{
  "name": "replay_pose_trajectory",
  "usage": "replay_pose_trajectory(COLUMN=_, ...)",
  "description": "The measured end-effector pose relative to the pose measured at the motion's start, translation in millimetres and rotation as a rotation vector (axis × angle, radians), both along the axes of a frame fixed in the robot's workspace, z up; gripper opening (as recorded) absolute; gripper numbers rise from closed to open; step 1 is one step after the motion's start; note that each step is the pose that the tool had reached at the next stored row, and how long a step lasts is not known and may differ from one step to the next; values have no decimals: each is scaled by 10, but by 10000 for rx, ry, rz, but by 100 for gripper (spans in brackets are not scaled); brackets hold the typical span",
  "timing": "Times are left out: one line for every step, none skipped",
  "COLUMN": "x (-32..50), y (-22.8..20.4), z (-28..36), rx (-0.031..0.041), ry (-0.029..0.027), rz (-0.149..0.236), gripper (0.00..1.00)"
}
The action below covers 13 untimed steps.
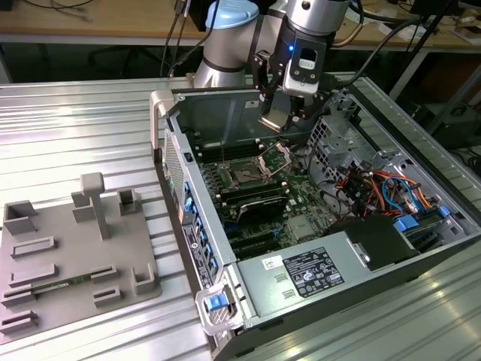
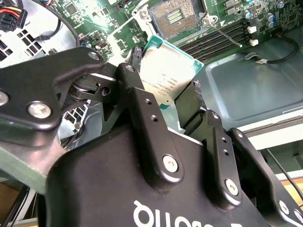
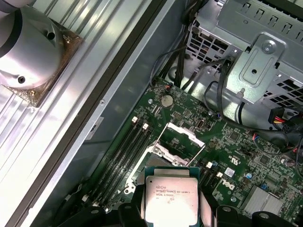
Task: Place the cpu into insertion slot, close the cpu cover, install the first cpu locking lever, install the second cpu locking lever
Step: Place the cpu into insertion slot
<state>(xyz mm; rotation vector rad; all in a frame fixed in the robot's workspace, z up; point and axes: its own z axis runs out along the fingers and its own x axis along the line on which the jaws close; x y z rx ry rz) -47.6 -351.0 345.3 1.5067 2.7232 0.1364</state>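
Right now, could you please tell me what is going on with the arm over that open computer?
The arm's gripper is shut on the cpu, holding it by its edges in the air above the motherboard inside the open computer case. The insertion slot lies bare, its contacts visible, and the cpu cover stands swung up at its edge. So the cpu is not yet seated and the cover is not closed.

The exterior view looks down from high and far off into the open computer case (image 1: 233, 113). Both wrist views look from near at its motherboard (image 3: 236, 142) (image 2: 94, 19), sharing the cpu (image 3: 170, 201) (image 2: 165, 75).
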Motion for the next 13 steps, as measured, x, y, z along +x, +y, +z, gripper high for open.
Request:
replay_pose_trajectory(x=0, y=0, z=0, rx=0, ry=0, rz=-1, gripper=55)
replay_pose_trajectory(x=0, y=0, z=0, rx=1, ry=0, rz=-1, gripper=55)
replay_pose_trajectory(x=0, y=0, z=0, rx=0, ry=0, rz=-1, gripper=55)
replay_pose_trajectory(x=0, y=0, z=0, rx=0, ry=0, rz=-2, gripper=55)
replay_pose_trajectory(x=0, y=0, z=0, rx=0, ry=0, rz=-12, gripper=55)
replay_pose_trajectory(x=0, y=0, z=0, rx=0, ry=1, rz=-24, gripper=55)
replay_pose_trajectory(x=0, y=0, z=0, rx=0, ry=0, rz=-41, gripper=55)
replay_pose_trajectory(x=0, y=0, z=0, rx=0, ry=1, rz=-58, gripper=55)
replay_pose_trajectory(x=0, y=0, z=0, rx=0, ry=0, rz=-78, gripper=55)
replay_pose_trajectory(x=0, y=0, z=0, rx=1, ry=0, rz=-107, gripper=55)
replay_pose_trajectory(x=0, y=0, z=-1, rx=1, ry=0, rz=-130, gripper=55)
replay_pose_trajectory(x=0, y=0, z=-1, rx=1, ry=0, rz=-158, gripper=55)
replay_pose_trajectory(x=0, y=0, z=-1, rx=1, ry=0, rz=-182, gripper=55)
